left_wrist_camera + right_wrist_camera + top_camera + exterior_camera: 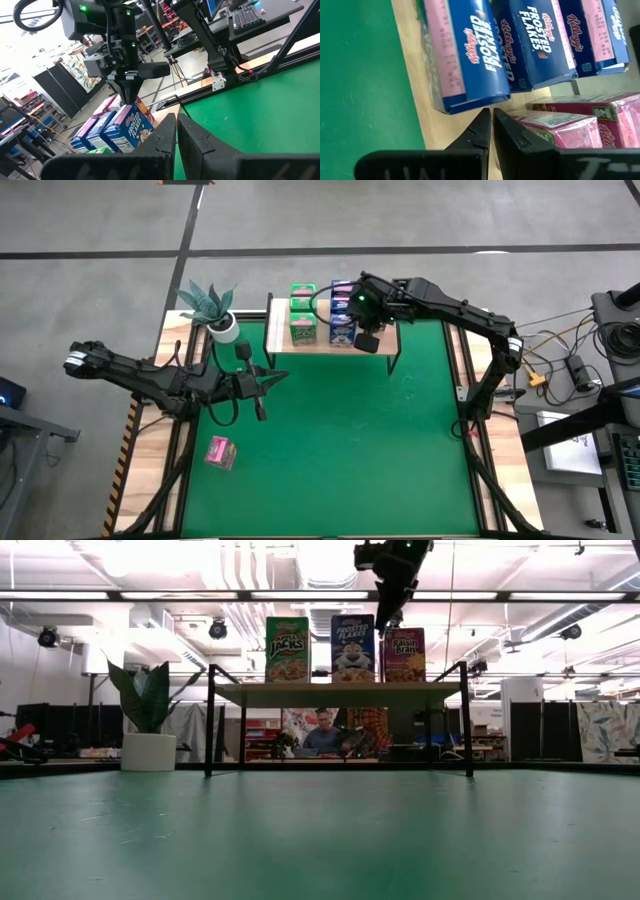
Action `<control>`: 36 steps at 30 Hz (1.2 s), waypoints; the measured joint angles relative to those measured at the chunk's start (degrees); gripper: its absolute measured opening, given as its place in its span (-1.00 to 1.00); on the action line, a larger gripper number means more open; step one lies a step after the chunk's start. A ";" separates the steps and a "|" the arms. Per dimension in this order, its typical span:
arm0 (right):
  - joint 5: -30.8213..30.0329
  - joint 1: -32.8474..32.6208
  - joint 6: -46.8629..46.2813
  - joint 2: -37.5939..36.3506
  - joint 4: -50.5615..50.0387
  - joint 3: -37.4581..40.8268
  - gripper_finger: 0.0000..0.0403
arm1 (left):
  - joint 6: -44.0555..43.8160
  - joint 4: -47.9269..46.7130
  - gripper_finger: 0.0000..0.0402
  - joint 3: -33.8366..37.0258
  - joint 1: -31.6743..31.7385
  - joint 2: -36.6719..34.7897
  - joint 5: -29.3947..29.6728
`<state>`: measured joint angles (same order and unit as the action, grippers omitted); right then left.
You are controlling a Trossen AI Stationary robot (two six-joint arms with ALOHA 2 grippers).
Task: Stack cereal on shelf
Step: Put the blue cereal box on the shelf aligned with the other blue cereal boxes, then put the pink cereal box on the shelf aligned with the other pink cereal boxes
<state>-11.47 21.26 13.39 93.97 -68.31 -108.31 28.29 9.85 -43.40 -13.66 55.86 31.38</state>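
Observation:
The shelf (384, 340) stands at the table's far edge, its wood top (335, 690) on black legs. On it stand green cereal boxes (303, 318), blue ones (340, 315) and pink ones (570, 125), upright in rows. One pink cereal box (220, 452) lies on the green table at the near left. My right gripper (492, 117) hangs shut above the shelf, its tips over the gap between the blue and pink rows, about level with the box tops in the low view (387, 618). My left gripper (282, 374) is shut and level over the table's left part, holding nothing.
A potted plant (212, 308) stands left of the shelf at the far left. The green mat (380, 440) stretches in front of the shelf. Cables and gear (575, 365) lie off the table's right side. A person (325, 735) sits beyond the shelf.

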 joint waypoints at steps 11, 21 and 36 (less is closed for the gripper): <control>-0.19 -1.97 -2.58 -1.93 -4.73 -0.07 -0.95 | -0.02 -0.16 -1.00 0.00 0.00 0.00 -0.01; -0.12 -16.45 -3.33 -5.83 2.91 4.59 -0.96 | -6.00 -0.04 -1.00 0.00 -0.01 0.00 0.00; -4.20 -32.70 -0.35 -19.33 36.05 36.84 -0.96 | -41.90 -30.17 -1.00 -11.68 -3.60 3.71 0.12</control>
<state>-15.67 -11.45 13.04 74.64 -32.26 -71.47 -13.61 -20.32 -55.08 -17.26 59.56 31.50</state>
